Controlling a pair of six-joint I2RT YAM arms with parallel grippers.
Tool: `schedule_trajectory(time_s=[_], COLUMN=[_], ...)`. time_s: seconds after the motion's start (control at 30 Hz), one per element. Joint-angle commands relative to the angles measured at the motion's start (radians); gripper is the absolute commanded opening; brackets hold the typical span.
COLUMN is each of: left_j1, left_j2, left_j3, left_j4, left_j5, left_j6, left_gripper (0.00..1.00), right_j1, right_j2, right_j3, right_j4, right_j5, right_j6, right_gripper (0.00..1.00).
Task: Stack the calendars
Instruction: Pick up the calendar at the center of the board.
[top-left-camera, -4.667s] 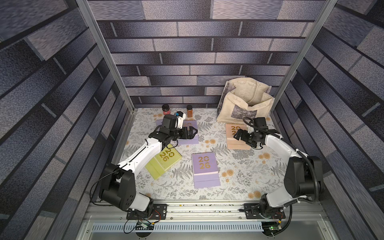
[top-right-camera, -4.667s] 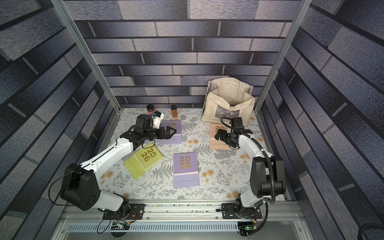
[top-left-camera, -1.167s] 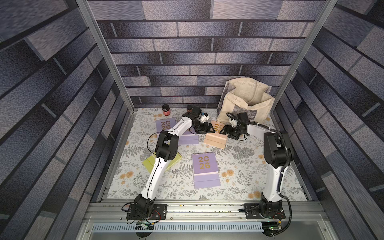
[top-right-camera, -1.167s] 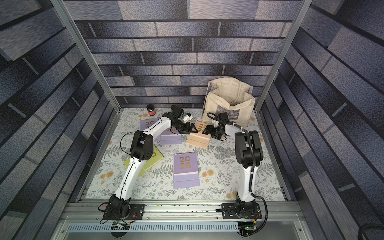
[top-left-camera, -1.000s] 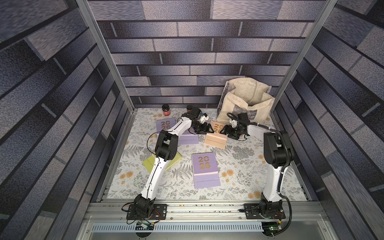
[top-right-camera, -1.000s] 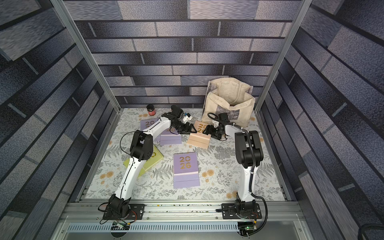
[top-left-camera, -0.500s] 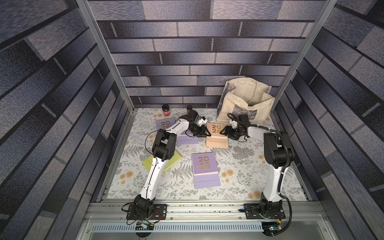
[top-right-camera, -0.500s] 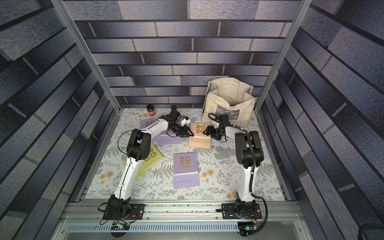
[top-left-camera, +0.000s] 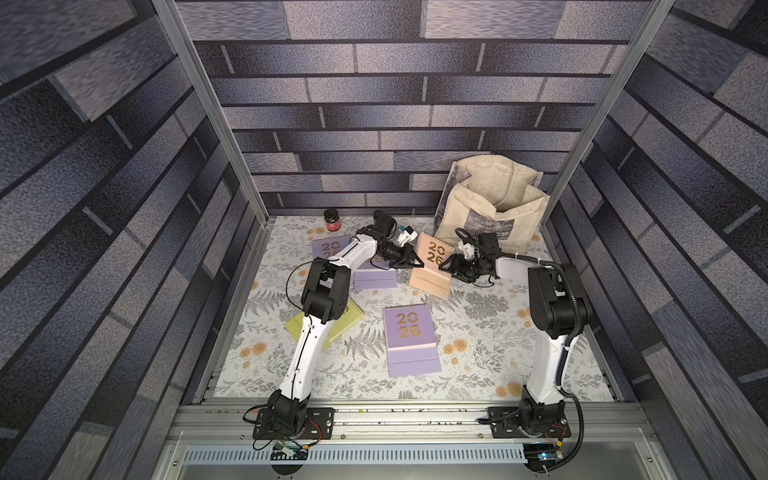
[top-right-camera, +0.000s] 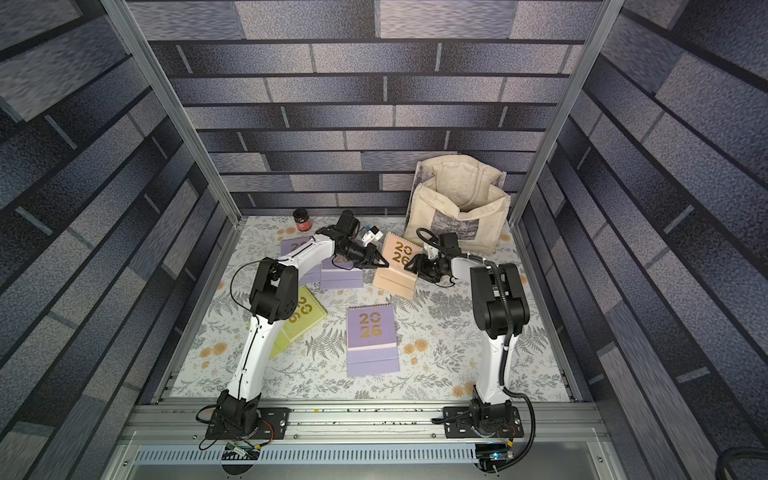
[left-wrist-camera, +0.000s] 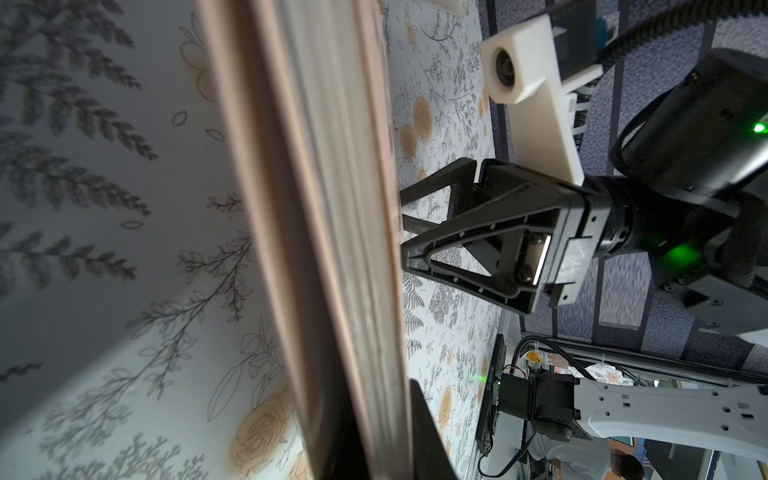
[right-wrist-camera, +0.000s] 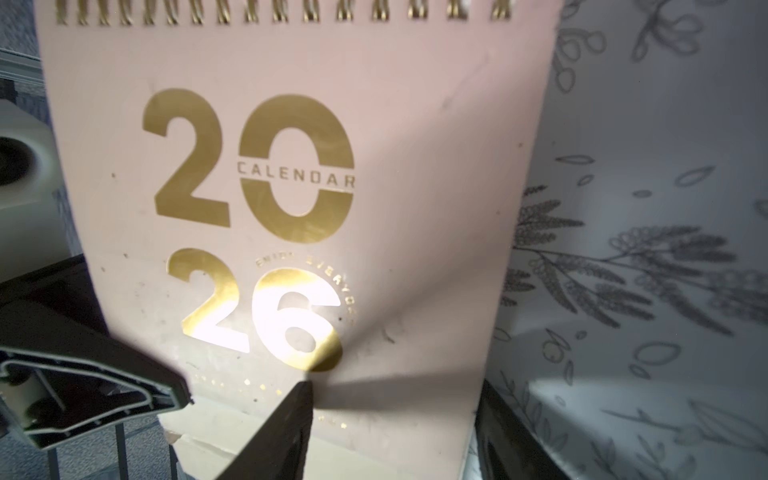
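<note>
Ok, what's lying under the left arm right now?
Under the left arm: a yellow-green calendar, partly covered by the elbow, plus a far lavender calendar and a nearer lavender calendar below the forearm. Parts of their covers are hidden.

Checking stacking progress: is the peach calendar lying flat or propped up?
Propped up: the peach calendar cover tilts up off its base.

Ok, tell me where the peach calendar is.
In both top views the peach calendar stands tilted near the back, between the left gripper and right gripper, in front of the tote bag.
</note>
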Motion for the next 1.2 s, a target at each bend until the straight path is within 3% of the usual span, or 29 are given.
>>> schedule_trajectory(time_s=[0.0, 0.27, 0.5, 0.6, 0.93, 1.17], left_j1=[-0.006, 0.049, 0.092, 0.088, 0.062, 0.046], left_j2=[-0.066, -0.184, -0.332, -0.351, -0.438, -0.523], left_j3=[-0.025, -0.167, -0.428, -0.482, -0.616, -0.689], left_j4=[0.074, 0.289, 0.871, 0.988, 1.040, 0.963], left_j5=[0.036, 0.101, 0.182, 0.201, 0.222, 0.227], left_j6=[-0.010, -0.137, -0.488, -0.566, -0.570, -0.491], left_gripper=[0.00, 0.00, 0.00, 0.00, 0.00, 0.00], right_j1=[0.022, -0.011, -0.057, -0.057, -0.057, -0.057], right_j2=[-0.051, -0.148, -0.256, -0.283, -0.348, -0.365], right_j3=[-0.022, -0.124, -0.258, -0.275, -0.323, -0.311], right_j4=[0.015, 0.104, 0.335, 0.388, 0.606, 0.601], right_j5=[-0.065, -0.088, -0.248, -0.285, -0.380, -0.396], right_j6=[0.015, 0.063, 0.192, 0.227, 0.337, 0.343], right_gripper=[0.63, 0.67, 0.72, 0.75, 0.76, 0.74])
